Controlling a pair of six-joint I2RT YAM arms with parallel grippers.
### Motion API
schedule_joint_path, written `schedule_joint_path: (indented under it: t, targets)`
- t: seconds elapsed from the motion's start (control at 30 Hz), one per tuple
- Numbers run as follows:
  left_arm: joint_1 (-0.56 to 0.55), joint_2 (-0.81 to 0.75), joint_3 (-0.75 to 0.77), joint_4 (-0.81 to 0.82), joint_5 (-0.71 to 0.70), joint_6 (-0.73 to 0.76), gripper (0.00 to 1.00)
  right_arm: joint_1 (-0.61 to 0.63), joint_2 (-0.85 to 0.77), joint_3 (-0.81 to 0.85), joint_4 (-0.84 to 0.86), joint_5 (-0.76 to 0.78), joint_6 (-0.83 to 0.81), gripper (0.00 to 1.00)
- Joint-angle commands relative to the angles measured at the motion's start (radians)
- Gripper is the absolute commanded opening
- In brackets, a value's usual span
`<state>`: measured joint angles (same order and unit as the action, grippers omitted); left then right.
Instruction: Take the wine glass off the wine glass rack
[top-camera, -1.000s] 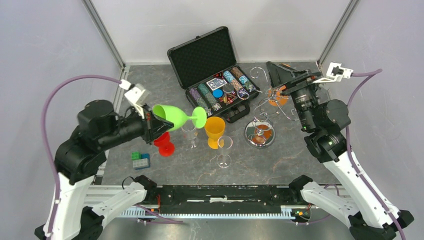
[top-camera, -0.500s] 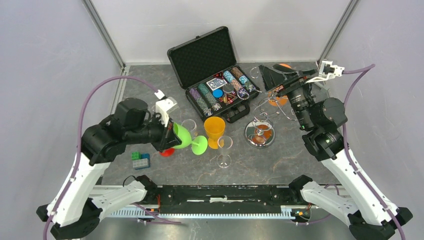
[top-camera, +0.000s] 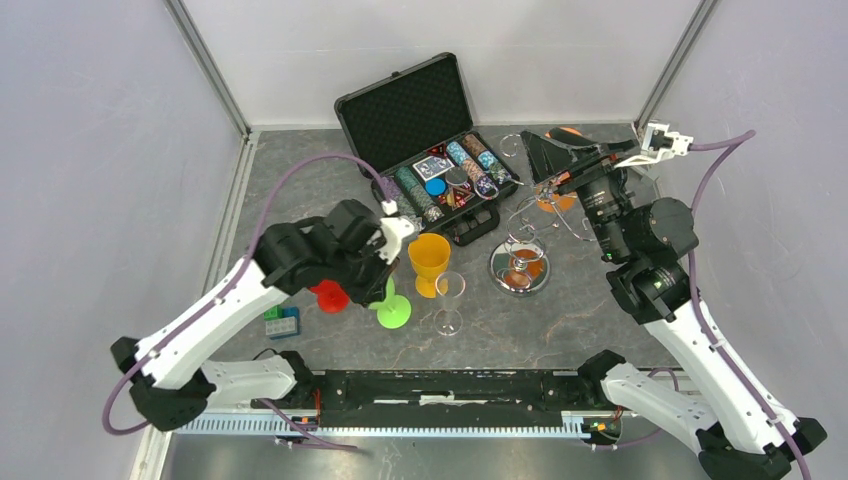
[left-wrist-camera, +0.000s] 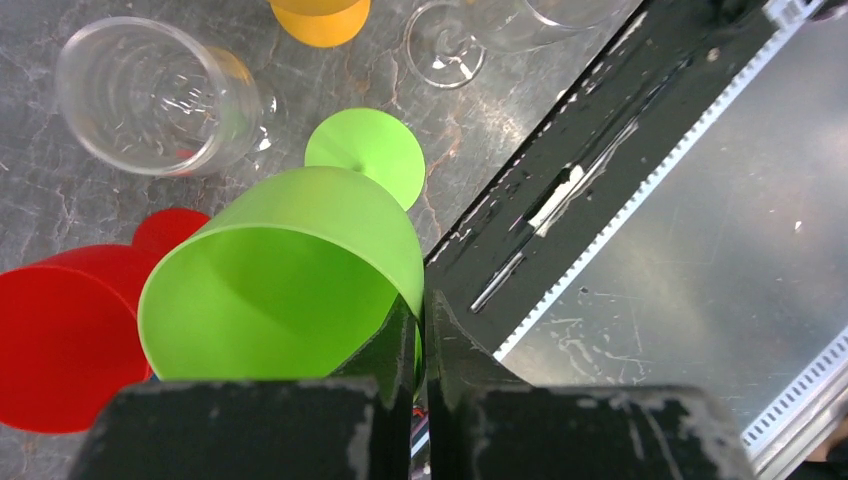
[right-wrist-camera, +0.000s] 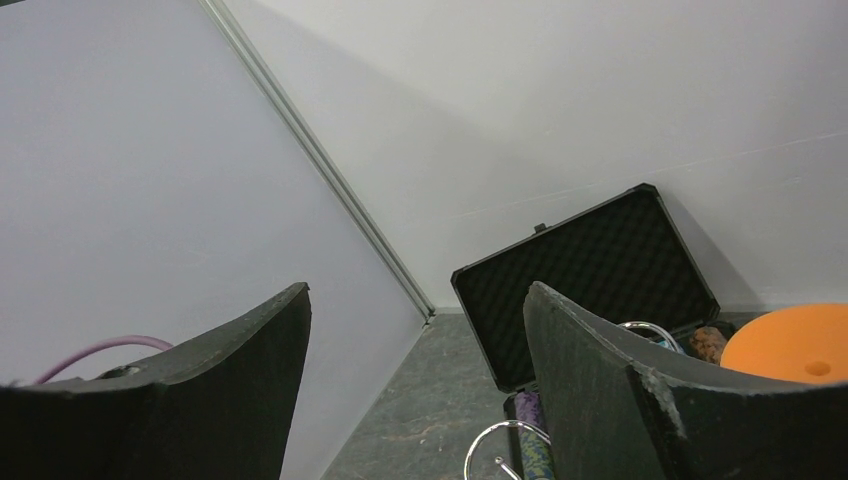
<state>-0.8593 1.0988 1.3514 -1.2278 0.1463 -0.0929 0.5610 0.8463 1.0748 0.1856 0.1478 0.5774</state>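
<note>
Left jaws pinched shut on the rim of the lime-green plastic wine glass (left-wrist-camera: 290, 270). The glass is held tilted near-centre, foot low over the grey marbled desk (top-camera: 570, 325) (contact unclear), just beside a red plastic glass (top-camera: 328, 296). Farther right, well apart, stands the chrome wire wine glass rack (top-camera: 519, 268); beyond it the right jaws gape wide, empty, raised by the far hooks.

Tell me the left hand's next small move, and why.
Probably ease the green glass straight down and open the left hand: it pinches the rim, and the foot looks at or just above the table, beside the red glass.
</note>
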Motion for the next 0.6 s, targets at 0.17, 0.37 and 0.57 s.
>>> schedule_joint_path:
  t: [0.17, 0.37, 0.57]
  targets:
    - [-0.052, 0.114, -0.114, 0.164, -0.060, -0.043, 0.07, 0.001, 0.037, 0.058, -0.018, -0.014, -0.026, 0.81]
    - [-0.067, 0.116, -0.161, 0.210, -0.027, -0.036, 0.12, 0.002, 0.025, 0.043, -0.020, 0.013, -0.028, 0.80]
    - [-0.079, 0.139, -0.175, 0.208, -0.056, -0.031, 0.17, 0.003, 0.021, 0.040, -0.021, 0.023, -0.030, 0.80]
